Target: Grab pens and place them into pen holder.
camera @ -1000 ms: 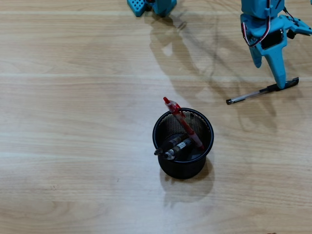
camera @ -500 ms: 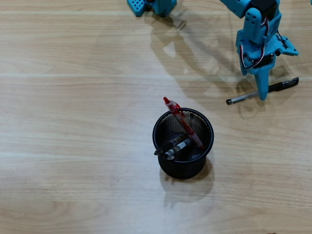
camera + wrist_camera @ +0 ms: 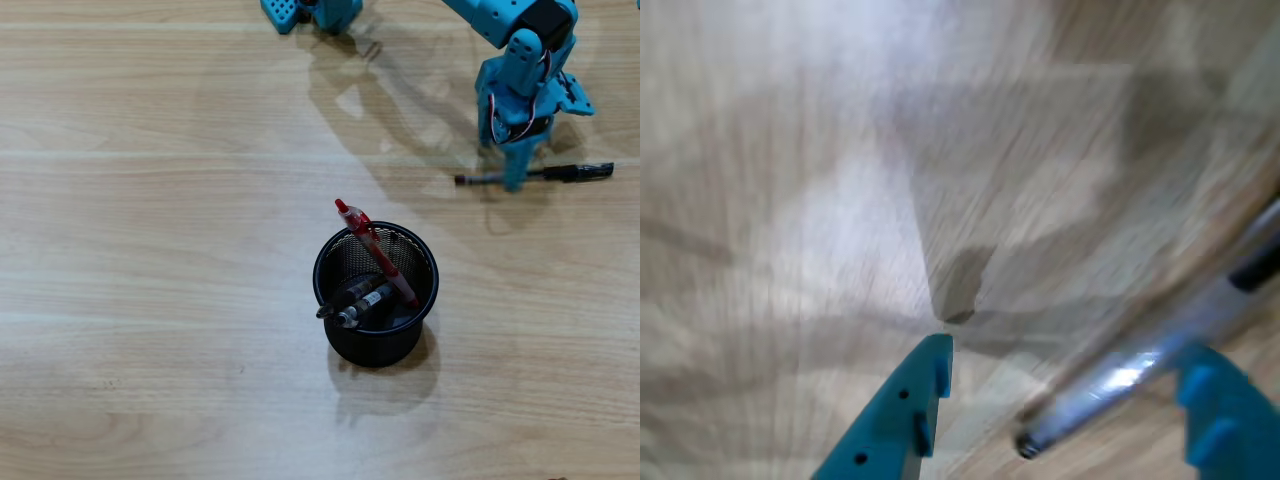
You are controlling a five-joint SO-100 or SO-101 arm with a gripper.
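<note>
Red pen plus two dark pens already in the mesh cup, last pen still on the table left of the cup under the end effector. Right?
Not quite: in the overhead view the last pen lies up and to the right of the mesh cup, not left of it. The rest holds: the red pen and two dark pens are in the cup, and the end effector is at the last pen.

Looks like a desk in an office or hobby corner: a pale wood-grain laminate tabletop (image 3: 150, 250), a black wire-mesh pen holder (image 3: 376, 290) with 3 pens (image 3: 372, 262) in it, and a blue 3D-printed robot arm (image 3: 520, 60) mounted at the top edge.
</note>
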